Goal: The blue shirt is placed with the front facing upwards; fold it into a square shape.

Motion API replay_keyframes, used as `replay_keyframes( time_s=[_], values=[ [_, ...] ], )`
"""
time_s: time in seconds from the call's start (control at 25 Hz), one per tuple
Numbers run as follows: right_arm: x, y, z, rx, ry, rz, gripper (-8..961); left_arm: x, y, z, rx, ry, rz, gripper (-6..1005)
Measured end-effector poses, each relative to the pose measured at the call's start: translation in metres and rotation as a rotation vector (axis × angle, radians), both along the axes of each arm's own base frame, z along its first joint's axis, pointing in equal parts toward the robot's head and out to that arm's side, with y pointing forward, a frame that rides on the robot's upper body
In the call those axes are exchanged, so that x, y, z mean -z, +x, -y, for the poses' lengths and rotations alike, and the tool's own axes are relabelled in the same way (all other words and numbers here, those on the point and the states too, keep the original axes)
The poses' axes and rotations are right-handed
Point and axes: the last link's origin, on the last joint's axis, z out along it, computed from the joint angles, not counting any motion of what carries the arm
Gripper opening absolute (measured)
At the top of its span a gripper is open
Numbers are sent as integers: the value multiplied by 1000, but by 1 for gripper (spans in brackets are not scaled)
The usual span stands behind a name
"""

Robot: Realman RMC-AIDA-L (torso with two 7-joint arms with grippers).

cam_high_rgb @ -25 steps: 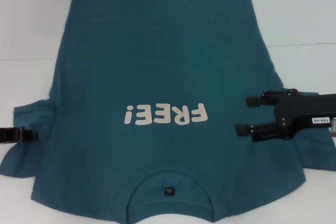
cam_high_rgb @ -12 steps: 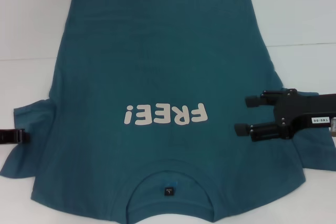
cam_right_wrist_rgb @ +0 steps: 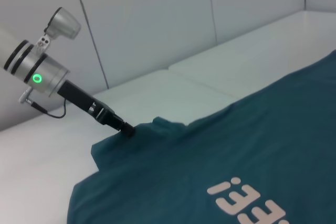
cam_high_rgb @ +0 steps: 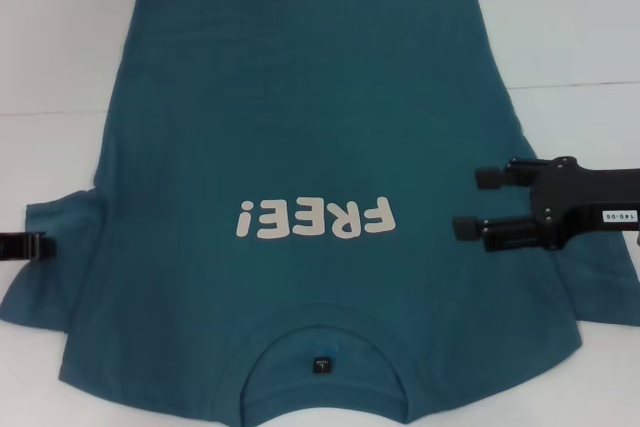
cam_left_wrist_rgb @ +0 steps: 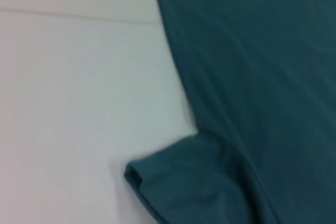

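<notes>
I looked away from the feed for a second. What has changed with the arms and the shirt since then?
The right pincer, jaws open above the shirt, pulled slightly back toward the robot's right and turned a little. The left pincer slid outward along the left sleeve to its edge. Nothing was taken hold of or let go. The shirt lies flat, lettering up, as before.

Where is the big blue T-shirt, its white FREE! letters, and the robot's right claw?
big teal-blue T-shirt [cam_high_rgb: 300, 97]: head view, on its plain back-half cloth.
white FREE! letters [cam_high_rgb: 316, 217]: head view, middle of the word.
right gripper [cam_high_rgb: 478, 203]: head view, between its black fingertips.
</notes>
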Motion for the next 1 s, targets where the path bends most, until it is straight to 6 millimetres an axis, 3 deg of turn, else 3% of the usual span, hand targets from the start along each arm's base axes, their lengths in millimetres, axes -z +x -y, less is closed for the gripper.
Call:
replay_keyframes(
  time_s=[0.6, 1.0],
  values=[
    [-7, 5, 5, 17, 28, -40, 945, -33, 3, 4, 31, -1, -53, 34],
    [-6, 7, 7, 22, 23, -43, 946, -45, 16, -6, 104, -35, -125, 33]
  ],
)
